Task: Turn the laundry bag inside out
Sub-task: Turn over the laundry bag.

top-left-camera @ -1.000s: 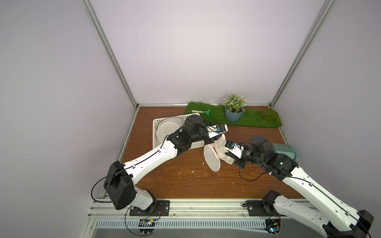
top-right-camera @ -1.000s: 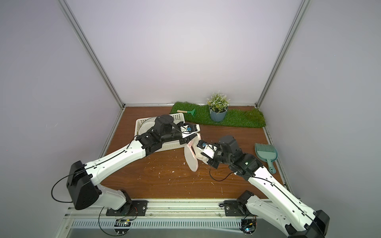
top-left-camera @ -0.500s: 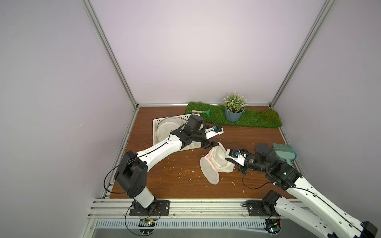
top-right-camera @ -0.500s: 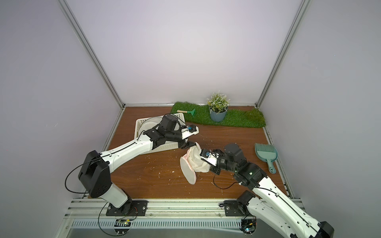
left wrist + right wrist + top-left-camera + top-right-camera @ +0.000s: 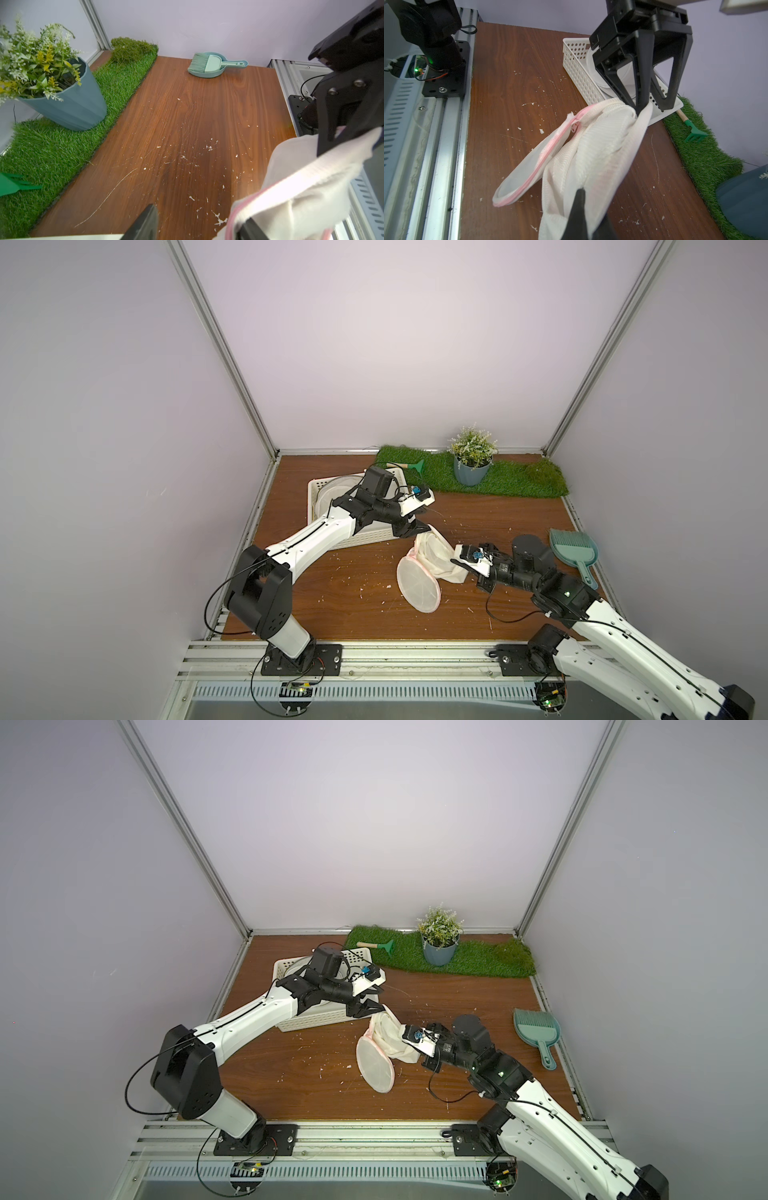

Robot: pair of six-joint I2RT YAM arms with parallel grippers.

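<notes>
Nearest the rail, the right hand (image 5: 588,222) is clamped tight on one end of the laundry bag (image 5: 591,145). The bag's white mesh body hangs stretched between the two hands above the middle of the counter (image 5: 345,593), and its round flap (image 5: 417,587), edged with a pink zip, droops down to the wood. At the far end the left hand (image 5: 653,104) stands wide, gripping nothing, with one finger tucked under a fold of the mesh. The bag seems unzipped but not yet turned, so the work looks to be at the opening stage. Next the left hand would probably need to close on the rim and peel it back over the body while the right hand anchors the other end. Beyond, a white basket (image 5: 365,537) holds something pale and round that cannot be made out. A dustpan (image 5: 573,551) to the right carries its brush. Farthest back, a pot (image 5: 469,472) with a plant stands on the grass mat (image 5: 519,485).
</notes>
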